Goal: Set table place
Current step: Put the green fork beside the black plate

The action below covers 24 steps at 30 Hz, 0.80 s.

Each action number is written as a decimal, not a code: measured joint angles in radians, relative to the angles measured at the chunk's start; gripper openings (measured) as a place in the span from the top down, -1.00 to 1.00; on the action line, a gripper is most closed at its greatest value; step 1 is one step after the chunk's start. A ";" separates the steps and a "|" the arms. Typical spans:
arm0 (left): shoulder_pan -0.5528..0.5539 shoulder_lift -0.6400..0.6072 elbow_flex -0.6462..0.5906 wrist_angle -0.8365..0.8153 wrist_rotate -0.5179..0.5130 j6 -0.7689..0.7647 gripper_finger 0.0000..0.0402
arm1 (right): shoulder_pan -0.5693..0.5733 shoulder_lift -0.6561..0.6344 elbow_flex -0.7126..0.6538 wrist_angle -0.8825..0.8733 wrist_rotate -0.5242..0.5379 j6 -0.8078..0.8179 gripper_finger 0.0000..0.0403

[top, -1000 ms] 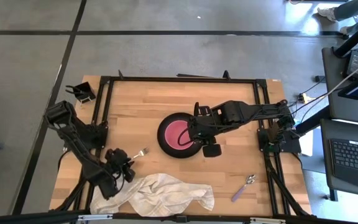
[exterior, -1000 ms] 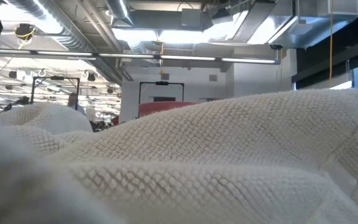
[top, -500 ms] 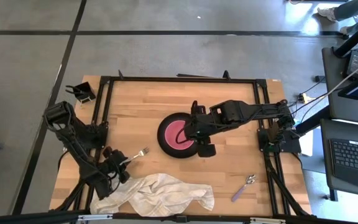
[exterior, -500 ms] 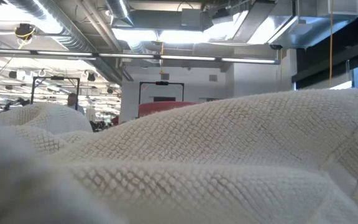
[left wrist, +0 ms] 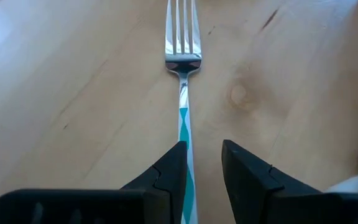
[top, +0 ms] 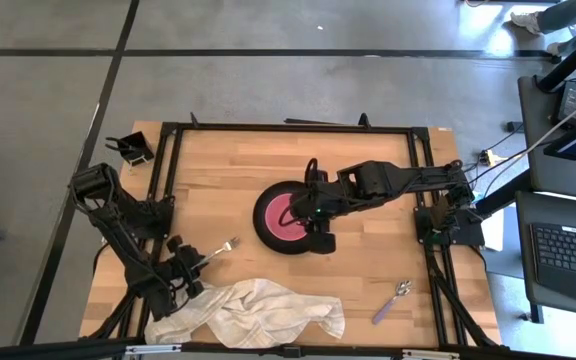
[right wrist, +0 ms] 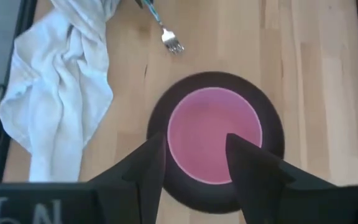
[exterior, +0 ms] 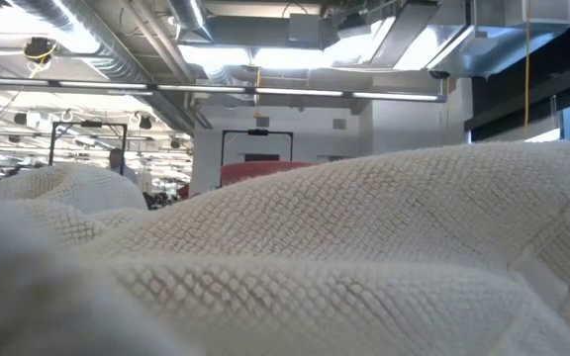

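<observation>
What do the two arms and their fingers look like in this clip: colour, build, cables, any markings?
Both arms are dark, jointed and matte, mounted on the black frame at the table's sides. Cables trail from the right arm's base. The left gripper has two black, wedge-shaped fingers, as does the right gripper, whose body shows pale handwritten characters, apparently "6N".

A rectangular light-wood plank table [top: 228,175] carries a round black plate [top: 268,233], silver fork [top: 224,246], crumpled white cloth [top: 268,308] and purple-handled spoon [top: 391,302].
</observation>
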 joint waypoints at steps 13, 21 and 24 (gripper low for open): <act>0.000 0.000 -0.117 0.102 -0.082 -0.051 0.53 | 0.000 0.000 0.000 0.063 -0.010 0.040 0.16; 0.000 0.000 -0.131 0.160 -0.164 -0.060 0.53 | 0.000 0.000 0.000 0.063 -0.011 0.039 0.16; 0.000 0.000 -0.131 0.169 -0.163 -0.060 0.53 | 0.000 0.000 0.000 0.068 -0.011 0.039 0.16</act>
